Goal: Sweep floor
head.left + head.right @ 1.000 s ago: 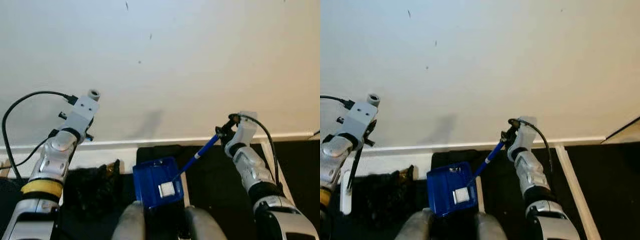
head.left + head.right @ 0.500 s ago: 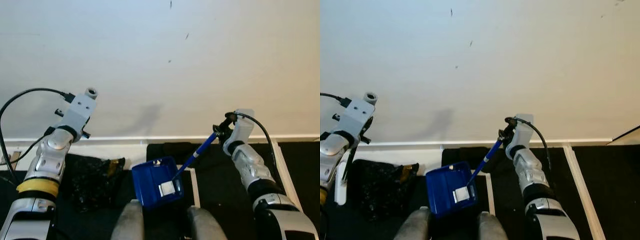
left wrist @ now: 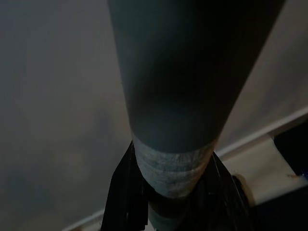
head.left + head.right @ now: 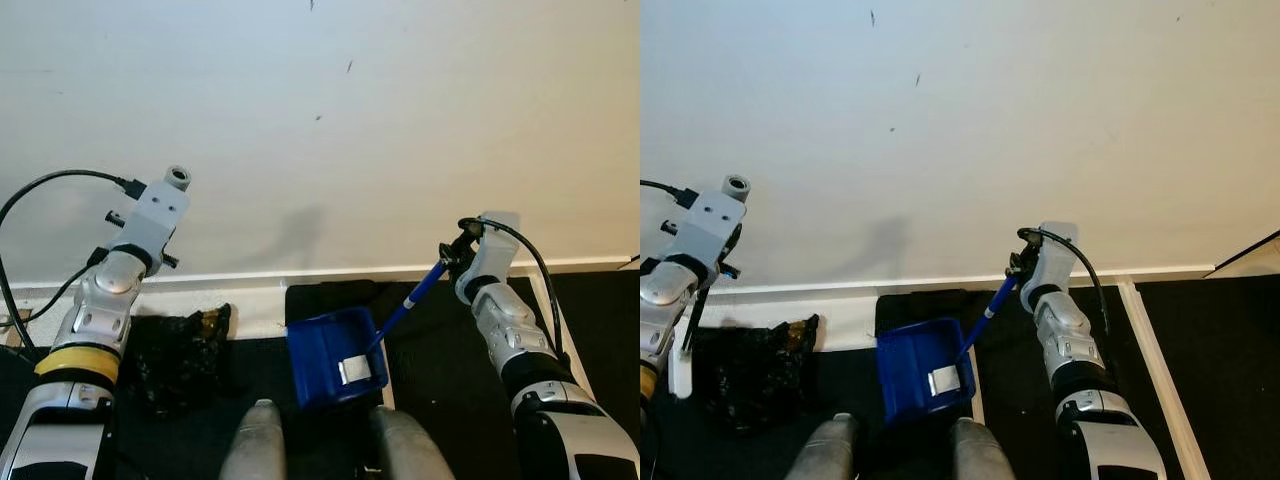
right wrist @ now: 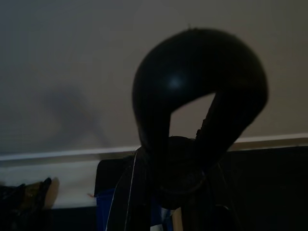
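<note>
Pale wall [image 4: 330,130] rose above a white baseboard and dark floor. At left, the left gripper [image 3: 171,202] clasped a grey pole [image 3: 178,86] running straight between its fingers. Centre, a blue dustpan [image 4: 335,355] hung low, its blue handle [image 4: 415,300] slanting up into the right gripper [image 4: 462,250], clamped around its top end.

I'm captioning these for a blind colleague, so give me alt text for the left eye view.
The right gripper holds the blue handle of a blue dustpan that hangs low before a white wall. The left arm is raised on the left, above a crumpled black bag on the dark floor.
</note>
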### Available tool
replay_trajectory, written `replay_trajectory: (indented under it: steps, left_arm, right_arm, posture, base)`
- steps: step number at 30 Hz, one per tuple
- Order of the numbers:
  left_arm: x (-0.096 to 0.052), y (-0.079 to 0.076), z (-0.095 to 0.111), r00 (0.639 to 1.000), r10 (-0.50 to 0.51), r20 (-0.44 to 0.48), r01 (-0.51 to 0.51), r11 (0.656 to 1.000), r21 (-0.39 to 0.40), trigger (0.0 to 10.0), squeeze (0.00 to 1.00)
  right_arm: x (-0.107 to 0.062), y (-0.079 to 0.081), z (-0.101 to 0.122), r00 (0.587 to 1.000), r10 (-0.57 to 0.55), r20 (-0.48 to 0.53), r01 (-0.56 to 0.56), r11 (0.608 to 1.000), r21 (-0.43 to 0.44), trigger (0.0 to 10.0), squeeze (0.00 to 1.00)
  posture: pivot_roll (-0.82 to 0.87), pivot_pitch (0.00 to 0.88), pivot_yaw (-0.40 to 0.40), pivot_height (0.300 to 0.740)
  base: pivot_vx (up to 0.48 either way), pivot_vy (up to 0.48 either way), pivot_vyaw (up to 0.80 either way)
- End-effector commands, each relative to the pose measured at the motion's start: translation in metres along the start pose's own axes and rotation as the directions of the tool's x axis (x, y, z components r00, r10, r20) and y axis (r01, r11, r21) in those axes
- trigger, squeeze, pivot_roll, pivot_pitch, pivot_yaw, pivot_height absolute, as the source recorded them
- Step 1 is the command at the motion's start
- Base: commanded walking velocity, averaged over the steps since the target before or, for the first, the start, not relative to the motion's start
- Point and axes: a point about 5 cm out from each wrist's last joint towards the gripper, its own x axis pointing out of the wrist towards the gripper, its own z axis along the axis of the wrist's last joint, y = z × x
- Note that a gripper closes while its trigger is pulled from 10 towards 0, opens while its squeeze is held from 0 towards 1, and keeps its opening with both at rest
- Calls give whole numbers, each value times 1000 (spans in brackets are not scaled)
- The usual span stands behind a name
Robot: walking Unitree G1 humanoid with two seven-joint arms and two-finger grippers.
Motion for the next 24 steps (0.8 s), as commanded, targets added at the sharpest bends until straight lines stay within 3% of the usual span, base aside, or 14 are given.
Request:
replay_trajectory:
  steps: [1, 8, 13, 24]
  left_arm:
    - [3, -9, 1, 1000, -10, 10, 10, 1000, 1, 10000, 0]
    - [5, -17, 1, 999, -30, 16, 31, 999, -15, 10000, 0]
    - [7, -22, -4, 999, -41, 2, 41, 999, -16, 10000, 0]
    - [14, -33, -2, 997, -71, -2, 71, 997, -3, 10000, 0]
  right_arm:
    - [1, 4, 4, 999, -15, 38, 14, 1000, 21, 10000, 0]
    - [-1, 22, -15, 1000, -8, 3, 8, 999, 48, 10000, 0]
    - [-3, 31, -29, 997, -28, -70, 27, 999, -25, 10000, 0]
    - [5, 46, -28, 987, -79, -141, 60, 989, -134, 10000, 0]
  posture:
    - [114, 146, -101, 740]
    - [107, 165, -99, 740]
    - [87, 195, -108, 740]
    - [48, 253, -135, 740]
  base:
    - [0, 0, 0]
    - [0, 0, 0]
    - [0, 0, 0]
    - [0, 0, 0]
